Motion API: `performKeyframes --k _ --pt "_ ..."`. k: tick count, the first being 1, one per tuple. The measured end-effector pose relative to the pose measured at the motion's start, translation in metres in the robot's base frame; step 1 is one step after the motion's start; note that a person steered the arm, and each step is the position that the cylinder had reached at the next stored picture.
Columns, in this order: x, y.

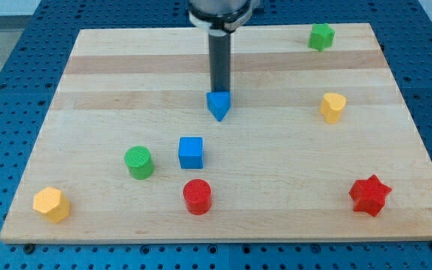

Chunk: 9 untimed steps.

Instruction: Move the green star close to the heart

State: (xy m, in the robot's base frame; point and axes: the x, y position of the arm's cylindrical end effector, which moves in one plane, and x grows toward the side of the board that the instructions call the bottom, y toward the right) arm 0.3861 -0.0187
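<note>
At the view's top right, green star [321, 36], orientation unclear.

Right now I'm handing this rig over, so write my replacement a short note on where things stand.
My tip rests at the blue triangular block, top centre of the board, far from both task blocks.
Green star: the view's top right corner.
Yellow heart: right side, below the star, a clear gap between them.
Done: nothing visible.
Left: get behind the star and push it down toward the heart.

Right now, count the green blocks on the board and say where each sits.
2. The green star sits near the view's top right corner; the green cylinder sits lower left, beside the blue cube. None appears hidden.
</note>
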Motion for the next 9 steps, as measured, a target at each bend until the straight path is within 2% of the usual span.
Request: performKeyframes --k 2,3,4,5,7,8,9 --pt "0.069 -0.031" --pt "0.082 -0.042" --pt "0.067 -0.042" --pt "0.008 -0.028" --pt "-0.14 0.038" --pt "-0.186 0.099" --pt "-0.194 0.17"
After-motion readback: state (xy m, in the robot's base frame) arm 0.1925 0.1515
